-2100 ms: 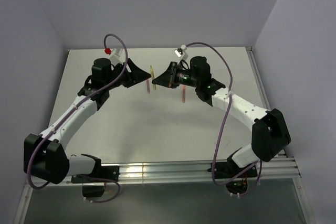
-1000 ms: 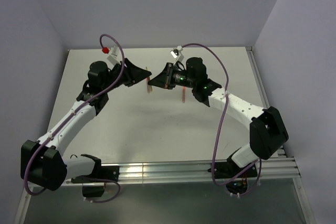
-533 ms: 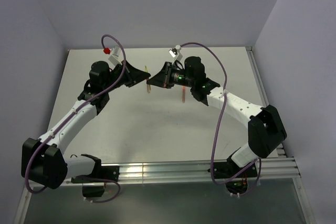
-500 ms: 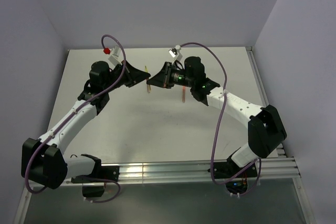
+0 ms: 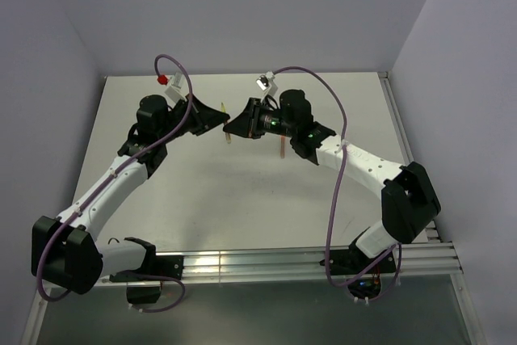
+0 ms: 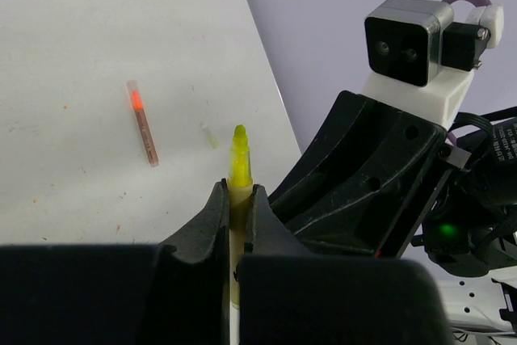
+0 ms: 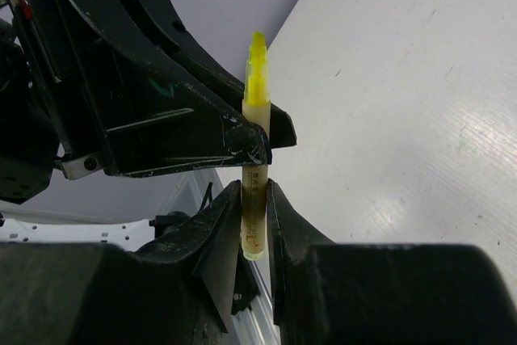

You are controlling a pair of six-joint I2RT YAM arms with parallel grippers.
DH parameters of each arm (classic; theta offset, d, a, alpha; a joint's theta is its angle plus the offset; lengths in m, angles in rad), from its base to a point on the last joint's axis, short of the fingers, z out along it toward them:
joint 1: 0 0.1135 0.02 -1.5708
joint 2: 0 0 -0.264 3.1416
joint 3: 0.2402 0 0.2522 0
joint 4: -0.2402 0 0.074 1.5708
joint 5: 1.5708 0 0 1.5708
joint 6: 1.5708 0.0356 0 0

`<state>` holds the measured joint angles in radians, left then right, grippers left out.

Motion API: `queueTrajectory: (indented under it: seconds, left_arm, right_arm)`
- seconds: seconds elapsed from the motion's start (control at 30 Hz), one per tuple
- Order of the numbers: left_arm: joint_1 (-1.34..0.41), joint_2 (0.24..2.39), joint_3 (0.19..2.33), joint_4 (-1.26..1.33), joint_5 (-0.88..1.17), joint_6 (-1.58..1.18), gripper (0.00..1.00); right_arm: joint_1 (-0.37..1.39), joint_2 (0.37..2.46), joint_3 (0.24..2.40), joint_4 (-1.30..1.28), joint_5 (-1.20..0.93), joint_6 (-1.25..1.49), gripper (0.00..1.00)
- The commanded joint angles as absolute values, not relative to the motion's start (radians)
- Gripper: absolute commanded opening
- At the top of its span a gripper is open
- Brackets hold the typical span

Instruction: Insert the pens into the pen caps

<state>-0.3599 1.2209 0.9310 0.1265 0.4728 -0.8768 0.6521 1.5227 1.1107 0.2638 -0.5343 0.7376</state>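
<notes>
Currently the left gripper [image 6: 236, 204] is clamping the slim yellow plastic pen [image 6: 239, 155]; whether the right gripper [image 7: 254, 199] is gripping is unclear, so tugging is risking a tilt.

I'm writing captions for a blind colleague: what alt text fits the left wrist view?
The left arm's black fingers pinch a slim yellow pen, bare tip pointing up the frame, close beside the right arm's black fingers. Farther off, a slim brownish pen with an orange-red end lies on the white table.
</notes>
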Motion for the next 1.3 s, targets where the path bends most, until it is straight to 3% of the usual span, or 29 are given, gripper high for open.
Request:
queueTrajectory:
  seconds: [0.0, 0.37, 0.47, 0.5, 0.57, 0.63, 0.8, 1.0, 1.27]
  left_arm:
    - [-0.365, 1.186, 0.956, 0.175, 0.457, -0.865, 0.00]
    - [-0.365, 1.183, 0.973, 0.153, 0.442, -0.848, 0.00]
    - [-0.365, 1.186, 0.968, 0.163, 0.452, -0.854, 0.01]
    - [-0.365, 1.187, 0.965, 0.167, 0.457, -0.854, 0.00]
    - [-0.365, 1.187, 0.962, 0.175, 0.466, -0.853, 0.00]
    - [-0.365, 1.190, 0.957, 0.187, 0.488, -0.853, 0.04]
    - [-0.365, 1.181, 0.925, 0.250, 0.532, -0.874, 0.24]
    - [-0.367, 1.173, 0.904, 0.275, 0.558, -0.893, 0.28]
    - [-0.371, 1.177, 0.897, 0.268, 0.575, -0.899, 0.26]
  right_arm:
    - [0.678, 1.483, 1.115, 0.245, -0.546, 0.706, 0.26]
    - [0.683, 1.448, 1.057, 0.242, -0.540, 0.693, 0.25]
    - [0.683, 1.454, 1.058, 0.239, -0.534, 0.692, 0.16]
    - [0.683, 1.459, 1.061, 0.238, -0.532, 0.695, 0.06]
    - [0.683, 1.463, 1.063, 0.248, -0.534, 0.701, 0.00]
    - [0.683, 1.466, 1.065, 0.270, -0.537, 0.721, 0.00]
    - [0.683, 1.468, 1.066, 0.331, -0.537, 0.771, 0.00]
    - [0.683, 1.489, 1.101, 0.344, -0.526, 0.785, 0.00]
    - [0.684, 1.517, 1.123, 0.379, -0.528, 0.805, 0.00]
